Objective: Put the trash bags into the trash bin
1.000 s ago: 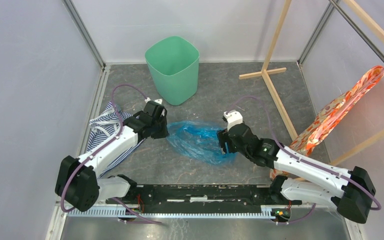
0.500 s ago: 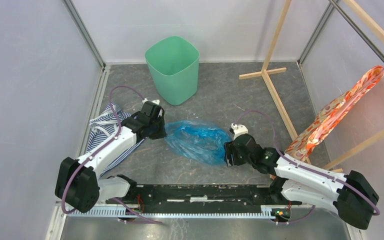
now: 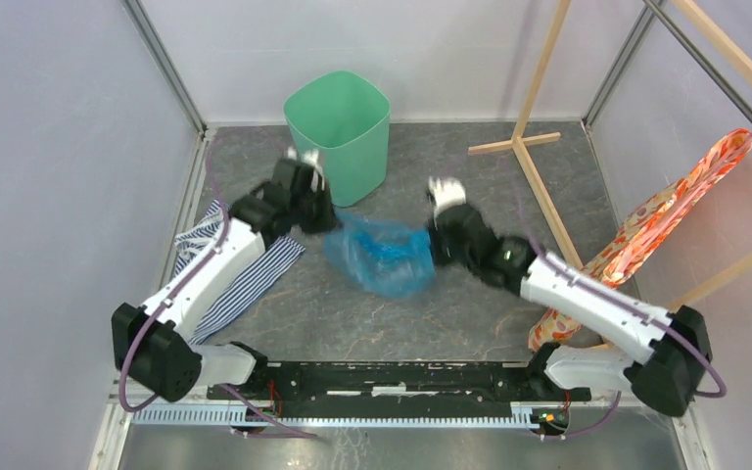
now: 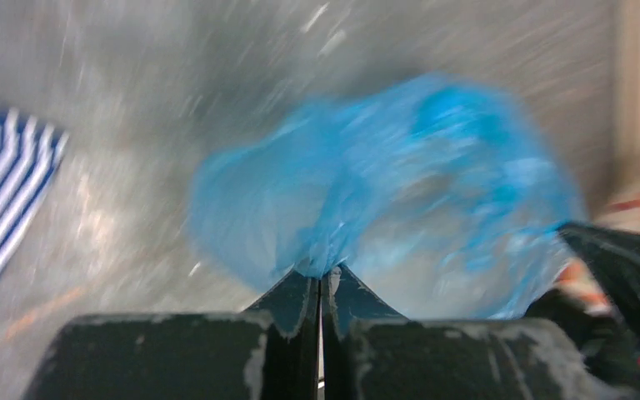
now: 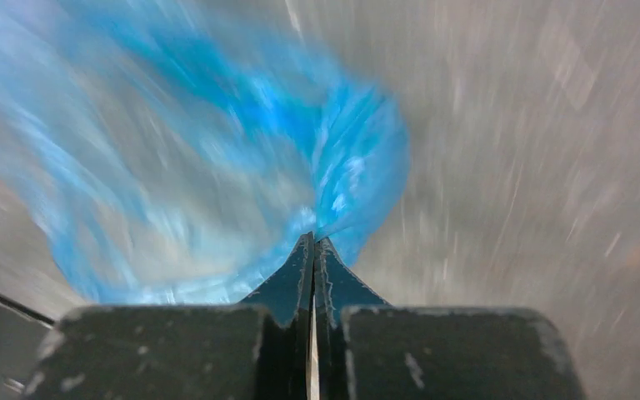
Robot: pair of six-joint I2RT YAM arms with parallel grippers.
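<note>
A thin translucent light-blue trash bag (image 3: 382, 257) hangs stretched between my two grippers, just in front of the mint-green trash bin (image 3: 339, 135). My left gripper (image 3: 321, 213) is shut on the bag's left edge, right beside the bin's front wall. In the left wrist view the bag (image 4: 383, 208) billows out from the left gripper (image 4: 323, 273). My right gripper (image 3: 438, 240) is shut on the bag's right edge. The right wrist view shows the bag (image 5: 192, 167) bunched at the right gripper (image 5: 314, 243). Both wrist views are motion-blurred.
A blue-white striped cloth (image 3: 235, 284) lies on the floor under my left arm. A wooden stand (image 3: 529, 137) rises at the back right, with orange floral fabric (image 3: 646, 230) draped on a rail at the right. White walls enclose the grey floor.
My right gripper has shut on the bag's right edge. Both arms have lifted the bag and carried it back toward the bin; the left gripper now sits beside the bin.
</note>
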